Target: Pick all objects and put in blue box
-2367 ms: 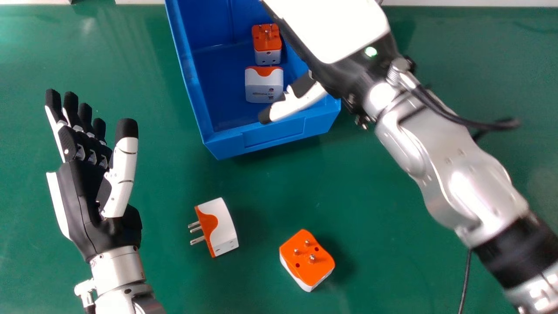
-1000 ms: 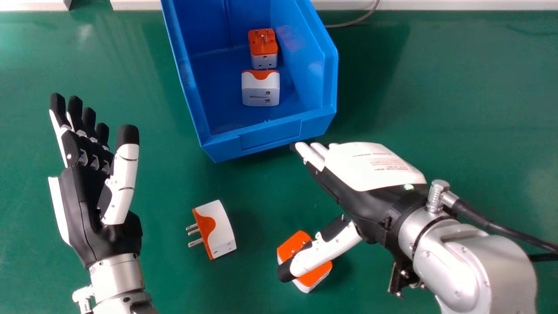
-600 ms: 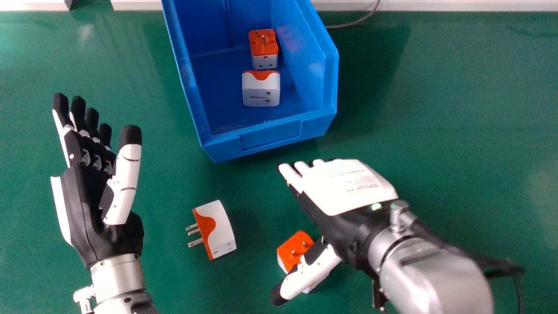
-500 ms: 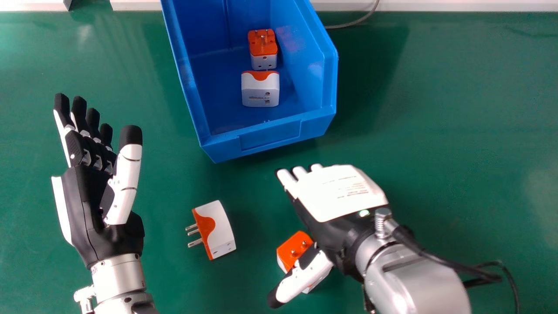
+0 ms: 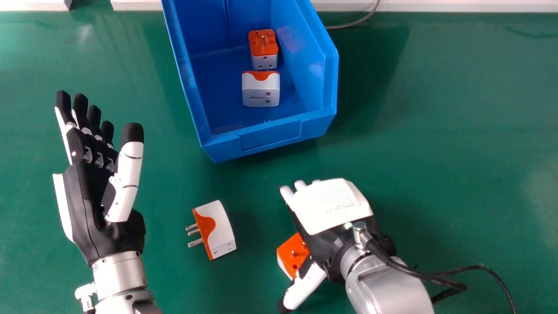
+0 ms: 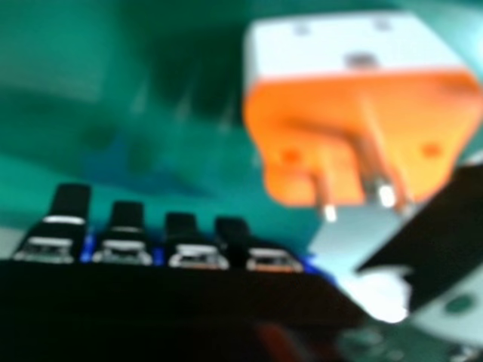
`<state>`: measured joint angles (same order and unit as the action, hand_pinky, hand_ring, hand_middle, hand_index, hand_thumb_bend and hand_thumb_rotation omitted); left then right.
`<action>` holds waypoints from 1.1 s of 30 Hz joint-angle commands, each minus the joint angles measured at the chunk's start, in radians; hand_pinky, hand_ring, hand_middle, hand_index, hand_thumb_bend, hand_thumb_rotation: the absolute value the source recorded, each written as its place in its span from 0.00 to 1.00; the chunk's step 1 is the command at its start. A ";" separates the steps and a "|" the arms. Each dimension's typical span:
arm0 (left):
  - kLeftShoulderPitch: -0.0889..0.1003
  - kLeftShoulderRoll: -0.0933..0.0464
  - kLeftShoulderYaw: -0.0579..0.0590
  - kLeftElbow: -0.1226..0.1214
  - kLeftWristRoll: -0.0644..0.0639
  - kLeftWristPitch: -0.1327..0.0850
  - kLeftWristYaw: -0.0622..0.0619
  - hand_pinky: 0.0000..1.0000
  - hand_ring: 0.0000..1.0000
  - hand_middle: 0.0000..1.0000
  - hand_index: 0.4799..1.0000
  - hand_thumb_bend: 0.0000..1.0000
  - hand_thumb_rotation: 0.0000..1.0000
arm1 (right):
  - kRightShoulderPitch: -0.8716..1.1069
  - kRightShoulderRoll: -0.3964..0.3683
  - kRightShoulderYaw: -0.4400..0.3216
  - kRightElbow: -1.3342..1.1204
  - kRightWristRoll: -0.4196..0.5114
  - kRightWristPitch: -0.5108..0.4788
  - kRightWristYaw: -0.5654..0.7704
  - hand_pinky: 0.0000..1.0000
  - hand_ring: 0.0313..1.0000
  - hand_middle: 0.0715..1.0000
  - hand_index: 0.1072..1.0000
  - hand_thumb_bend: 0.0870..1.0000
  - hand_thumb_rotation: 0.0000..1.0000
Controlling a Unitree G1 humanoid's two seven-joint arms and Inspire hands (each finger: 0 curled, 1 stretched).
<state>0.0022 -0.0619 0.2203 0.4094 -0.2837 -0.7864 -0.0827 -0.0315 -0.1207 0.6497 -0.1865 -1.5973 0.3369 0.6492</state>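
In the head view my right hand [image 5: 333, 209] hovers palm down over an orange and white plug adapter [image 5: 292, 253], thumb at its near side and partly hiding it. The right hand view has that adapter [image 6: 362, 121], pins showing, beside the thumb, and my right hand [image 6: 124, 241] with fingers extended and not closed on it. A second adapter [image 5: 220, 229] lies on its side between the hands. Two more, one [image 5: 263, 48] behind the other [image 5: 260, 89], rest in the blue box [image 5: 270, 135]. My left hand [image 5: 93, 205] is open at the left, holding nothing.
Green table [image 5: 457, 131] surface surrounds the box, with free room to its right and left. A pale edge [image 5: 436, 5] and a thin grey cable [image 5: 355, 22] run along the back. Black cables [image 5: 475, 267] loop from my right wrist.
My right hand has come away from over the box, toward the near adapter, and moved further down and left over it. The left hand has shifted slightly right.
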 commanded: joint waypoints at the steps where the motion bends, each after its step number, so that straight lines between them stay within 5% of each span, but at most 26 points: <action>1: -0.010 -0.023 -0.002 -0.012 0.002 -0.016 0.000 1.00 1.00 1.00 1.00 0.65 0.42 | -0.009 -0.007 0.010 0.012 -0.044 0.008 -0.081 0.83 0.91 0.94 0.95 1.00 0.47; 6: -0.009 -0.021 -0.001 -0.013 0.010 -0.016 0.004 1.00 1.00 1.00 1.00 0.65 0.42 | 0.007 0.007 -0.006 0.020 -0.013 0.029 -0.092 0.83 0.91 0.94 0.95 1.00 0.47; 7: -0.009 -0.021 -0.002 -0.014 0.009 -0.014 0.004 1.00 1.00 1.00 1.00 0.65 0.42 | 0.007 0.006 -0.006 0.019 -0.012 0.029 -0.087 0.75 0.83 0.88 0.89 0.93 0.40; 16: -0.005 -0.021 -0.002 -0.018 -0.003 -0.015 -0.005 1.00 1.00 1.00 1.00 0.65 0.42 | 0.014 0.029 -0.040 -0.003 0.103 0.032 -0.084 0.75 0.83 0.88 0.89 0.93 0.40; 17: -0.003 -0.021 -0.003 -0.019 -0.003 -0.015 -0.006 1.00 1.00 1.00 1.00 0.65 0.42 | 0.016 0.030 -0.042 -0.005 0.115 0.029 -0.092 0.64 0.72 0.79 0.80 0.84 0.32; 19: 0.001 -0.022 -0.003 -0.022 -0.003 -0.013 -0.006 1.00 1.00 1.00 1.00 0.65 0.42 | 0.019 0.036 -0.048 -0.009 0.145 0.028 -0.101 0.64 0.72 0.79 0.80 0.84 0.32; 20: 0.002 -0.021 -0.003 -0.024 -0.002 -0.011 -0.005 1.00 1.00 1.00 1.00 0.65 0.42 | 0.020 0.037 -0.050 -0.011 0.157 0.028 -0.106 0.56 0.63 0.72 0.72 0.77 0.26; 33: 0.015 -0.019 -0.003 -0.026 -0.009 -0.012 -0.014 1.00 1.00 1.00 1.00 0.65 0.42 | 0.050 0.053 -0.070 -0.012 0.360 0.007 -0.324 0.45 0.52 0.60 0.63 0.66 0.16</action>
<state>0.0127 -0.0618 0.2201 0.4057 -0.2941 -0.7863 -0.0899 0.0193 -0.0786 0.5779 -0.1847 -1.2488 0.3493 0.3557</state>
